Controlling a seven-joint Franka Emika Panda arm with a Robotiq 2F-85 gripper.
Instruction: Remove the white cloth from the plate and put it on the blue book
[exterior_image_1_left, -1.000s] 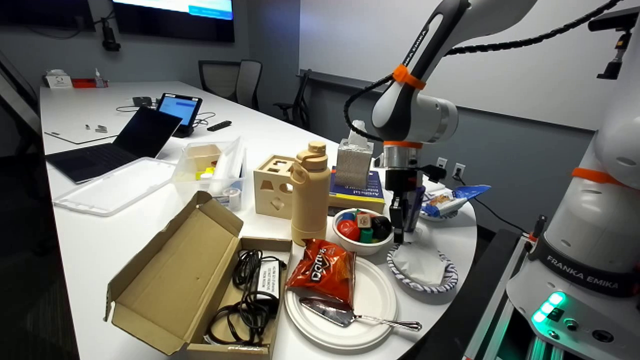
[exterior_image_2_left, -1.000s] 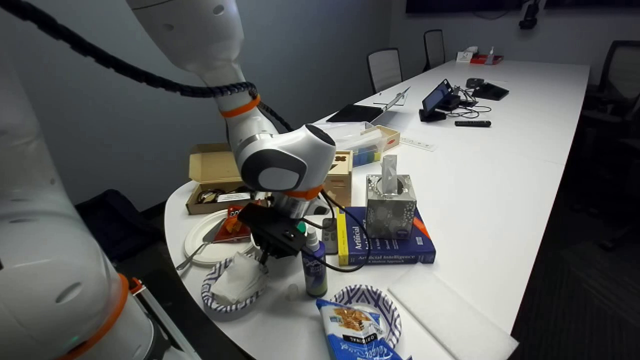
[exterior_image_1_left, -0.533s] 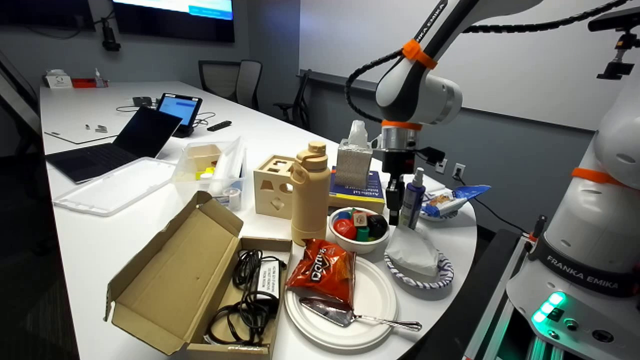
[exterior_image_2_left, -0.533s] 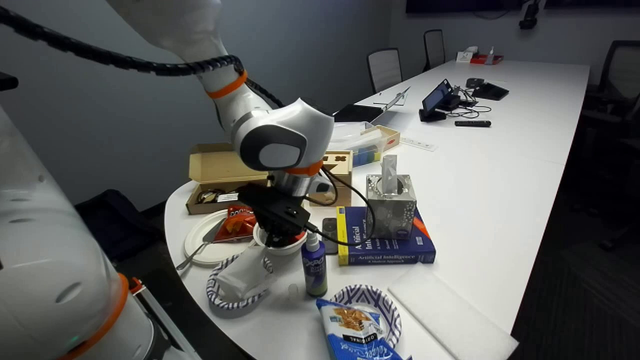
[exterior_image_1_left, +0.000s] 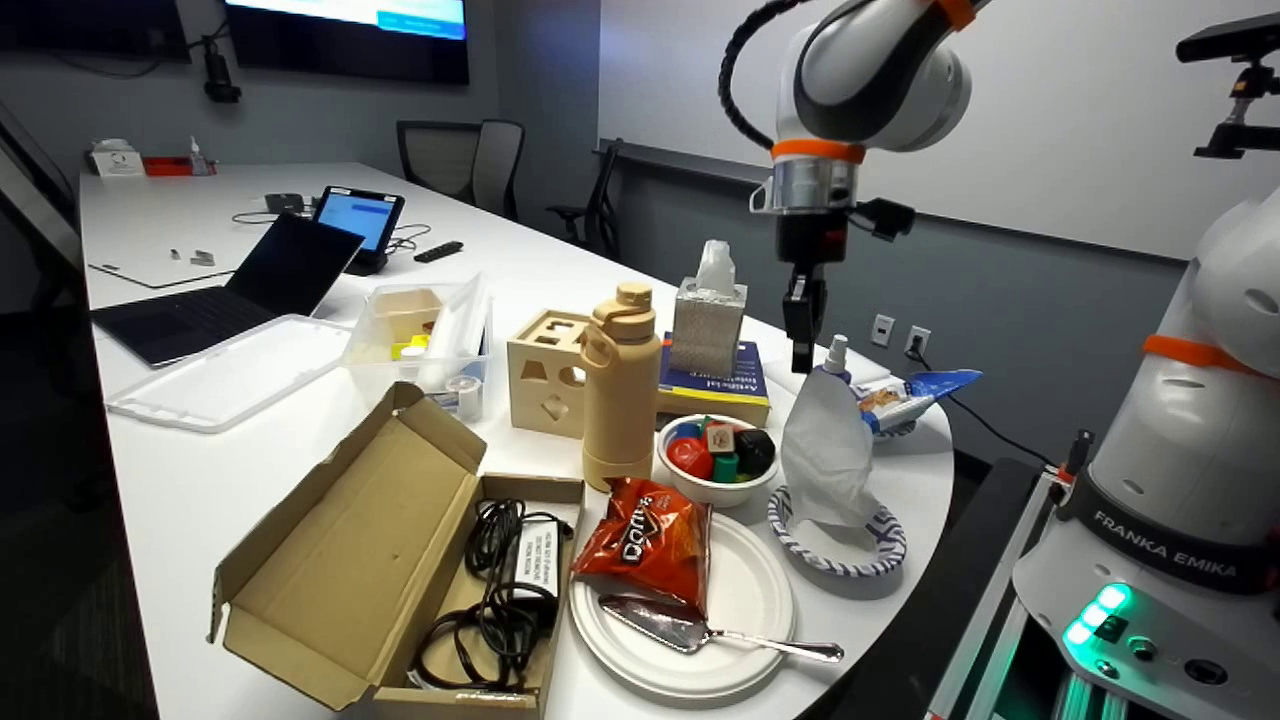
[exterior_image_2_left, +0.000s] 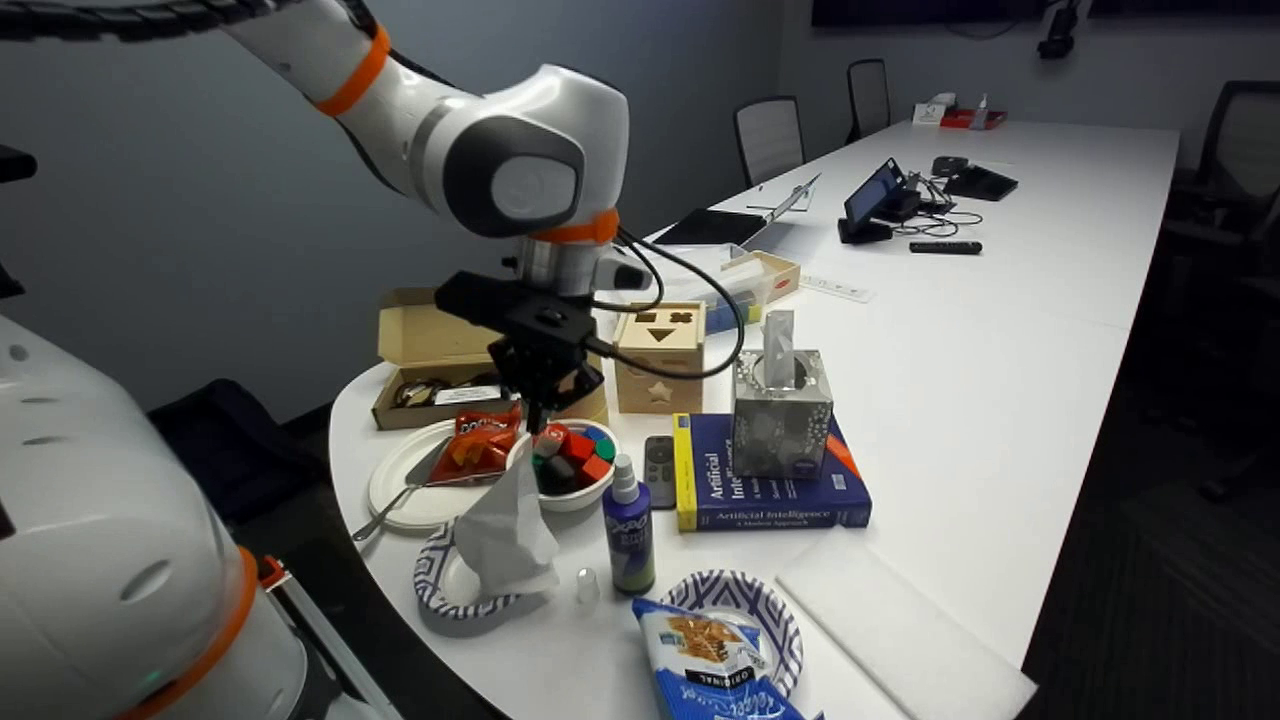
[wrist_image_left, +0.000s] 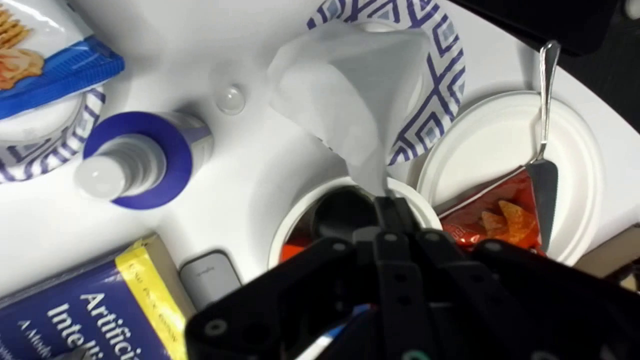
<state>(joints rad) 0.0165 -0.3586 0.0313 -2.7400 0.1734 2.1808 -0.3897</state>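
Note:
The white cloth hangs from my gripper in both exterior views (exterior_image_1_left: 828, 455) (exterior_image_2_left: 507, 535) and in the wrist view (wrist_image_left: 335, 90). My gripper (exterior_image_1_left: 803, 362) (exterior_image_2_left: 536, 422) (wrist_image_left: 392, 200) is shut on its upper end, fingertips close together. The cloth's lower end is over the purple-and-white patterned plate (exterior_image_1_left: 893, 548) (exterior_image_2_left: 433, 578) (wrist_image_left: 445, 75); I cannot tell whether it touches it. The blue book (exterior_image_1_left: 752, 372) (exterior_image_2_left: 785, 512) (wrist_image_left: 85, 325) lies beyond the bowl and spray bottle. A silver tissue box (exterior_image_1_left: 707, 330) (exterior_image_2_left: 783, 425) stands on it.
A purple spray bottle (exterior_image_2_left: 630, 540) (wrist_image_left: 145, 160) stands between plate and book. A bowl of coloured blocks (exterior_image_1_left: 715, 490) is under the gripper. A grey remote (exterior_image_2_left: 660, 465) lies by the book. A tan bottle (exterior_image_1_left: 620, 400) and a plate with red chips bag (exterior_image_1_left: 655, 540) are nearby.
My gripper has risen well above the plate, pulling the cloth up with it. The cloth changed from lying in the plate to hanging stretched. The patterned plate shifted slightly.

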